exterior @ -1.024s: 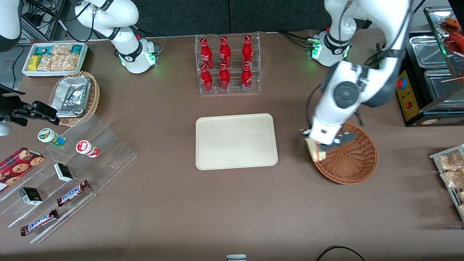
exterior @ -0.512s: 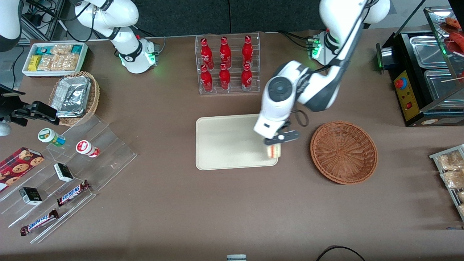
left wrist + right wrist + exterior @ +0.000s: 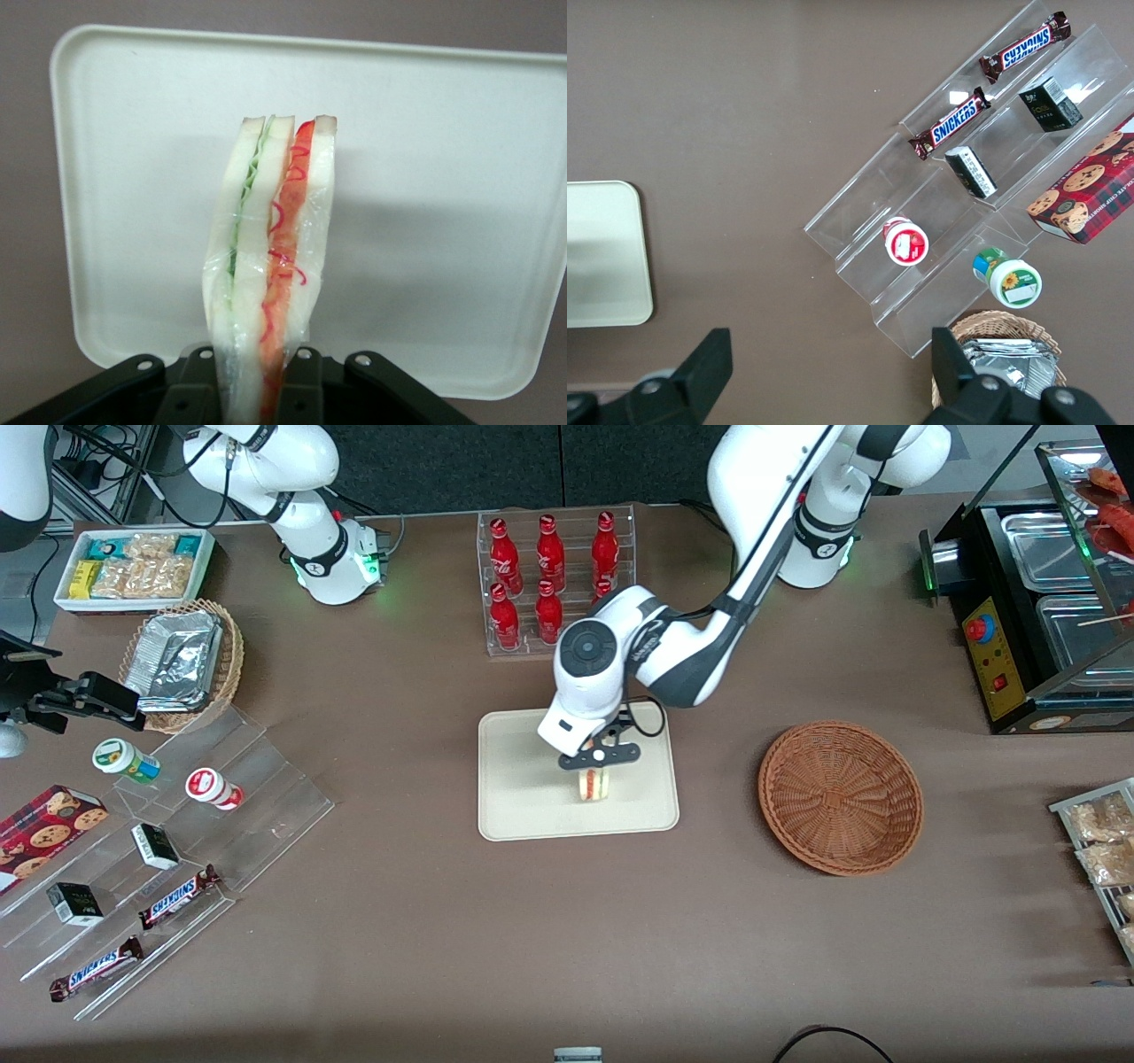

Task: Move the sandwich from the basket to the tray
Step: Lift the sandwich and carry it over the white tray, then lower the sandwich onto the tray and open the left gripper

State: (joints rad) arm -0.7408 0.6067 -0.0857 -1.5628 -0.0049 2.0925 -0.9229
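Now the left arm's black two-finger gripper (image 3: 595, 769) hangs over the flat cream-beige rectangular plastic tray (image 3: 514, 806), pinching the plastic-wrapped triangular sandwich wedge (image 3: 594, 784) of pale bread. Wrist view: the sandwich (image 3: 270, 266) sticks out from between the fingers (image 3: 199, 376), which press on both faces; a green filling layer and a red-pink one show along the cut edge, with the tray (image 3: 461, 159) underneath. Whether the sandwich touches the tray surface, cannot tell. Sandwich sits above the tray's middle part, a bit toward the working arm's end. Round reddish-brown wicker basket (image 3: 840, 797) lies on the brown table (image 3: 443, 939) well apart from the tray, toward the working arm's end, nothing in it. Clear rack of red bottles (image 3: 554, 584) stands farther from the front camera than the tray.
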